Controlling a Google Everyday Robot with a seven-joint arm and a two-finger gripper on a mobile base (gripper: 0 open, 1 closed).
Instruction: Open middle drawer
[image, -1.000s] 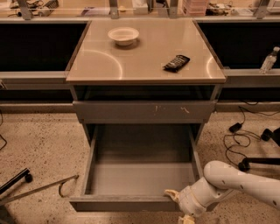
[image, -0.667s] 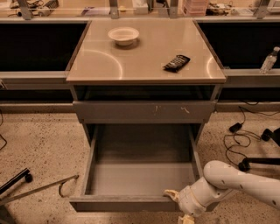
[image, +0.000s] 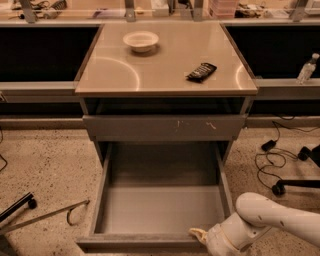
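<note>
The one camera view looks down on a table (image: 165, 75) with a smooth tan top. A small pale bowl (image: 141, 40) sits toward the back of the top, left of centre. A dark flat packet (image: 202, 71) lies apart from it, nearer the front right corner.

Under the top is a dark gap, then a closed grey drawer front with white scratch marks (image: 150, 127). Below that front the middle drawer (image: 162, 210) stands pulled well out toward the camera. Its grey floor and both side walls are in plain sight, and its front edge runs along the bottom of the view.

The white robot arm (image: 280, 220) comes in from the lower right corner. Its pincer (image: 199, 233) is at the right part of the drawer's front edge, touching or just beside the rim. Only a pale yellowish tip shows there, the rest being cut off by the bottom of the view. The pincer is wide open, but I cannot tell whether it is holding the rim.

The floor (image: 45, 165) is speckled stone. On it at the left lie a thin metal rod with a loop (image: 50, 216) and a black bar (image: 17, 206). At the right, black cables (image: 272, 150) trail across the floor beside a black wheeled base (image: 295, 185). A clear bottle (image: 306, 69) stands on the ledge at the far right.
</note>
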